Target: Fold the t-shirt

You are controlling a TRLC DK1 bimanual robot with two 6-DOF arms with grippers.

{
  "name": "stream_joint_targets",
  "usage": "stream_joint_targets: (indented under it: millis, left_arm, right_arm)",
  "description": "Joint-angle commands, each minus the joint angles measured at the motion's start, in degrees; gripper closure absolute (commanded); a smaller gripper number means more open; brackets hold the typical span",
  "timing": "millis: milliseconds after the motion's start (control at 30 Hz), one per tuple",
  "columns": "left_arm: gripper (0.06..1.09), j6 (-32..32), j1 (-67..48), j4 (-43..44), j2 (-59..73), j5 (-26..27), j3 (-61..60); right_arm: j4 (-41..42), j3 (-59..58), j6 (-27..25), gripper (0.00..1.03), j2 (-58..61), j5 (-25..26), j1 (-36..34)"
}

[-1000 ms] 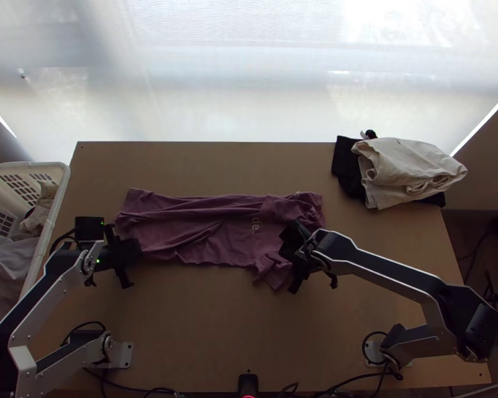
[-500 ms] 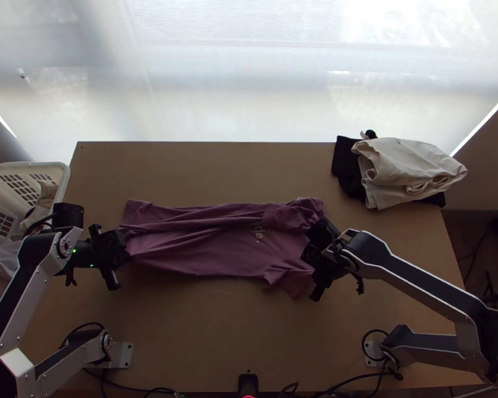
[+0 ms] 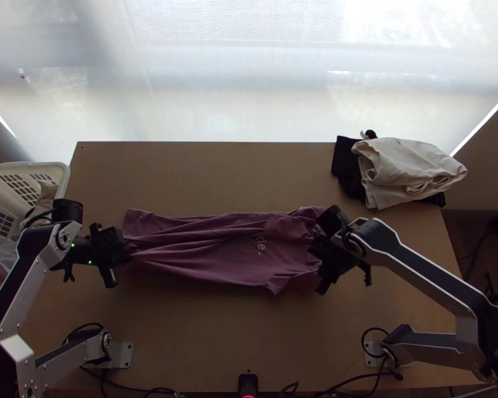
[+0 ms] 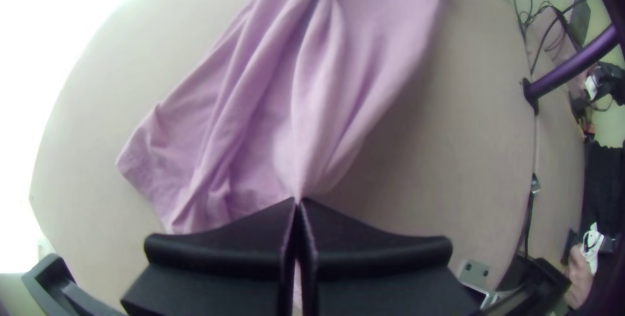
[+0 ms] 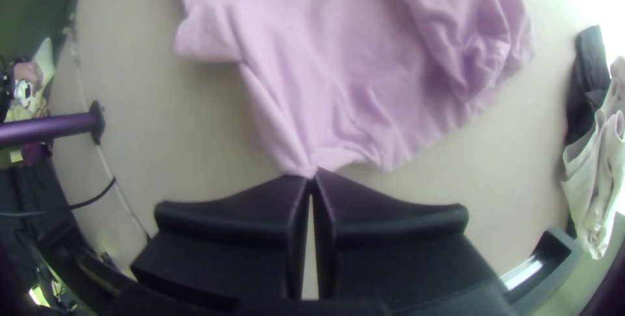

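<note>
T-shirt (image 3: 216, 255) nearer, in L tool (image 3: 122, 249), R tool (image 3: 318, 243)

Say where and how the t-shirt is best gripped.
Probably at both ends: the left gripper on the hem end, the right gripper on the sleeve end, each coming from outside. The t-shirt lies long and narrow between them, its folds running lengthwise.

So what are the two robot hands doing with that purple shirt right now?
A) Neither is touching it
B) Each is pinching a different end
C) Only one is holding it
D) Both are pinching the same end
B: the left gripper and the right gripper each pinch fabric at opposite ends of the shirt.
</note>
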Motion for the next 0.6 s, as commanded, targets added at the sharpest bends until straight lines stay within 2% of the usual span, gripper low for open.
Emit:
stream_joint_targets:
  millis: [0,367,567]
  left_arm:
    - [1.05,-2.1,0.9,7.5,11.3,-0.2,4.6]
    - [1.05,-1.5,-2.7,14.5,18.7,-4.1,4.3]
    - [1.05,3.5,-2.4,19.6,19.0,-5.7,1.4]
  right_arm:
    - [0.2,8.3,-2.4,1.0,8.5,-0.6,-7.1]
    - [0.2,18.0,-4.1,1.0,19.2,-0.8,-13.0]
    - [0.2,19.5,-4.6,1.0,22.1,-0.9,-16.3]
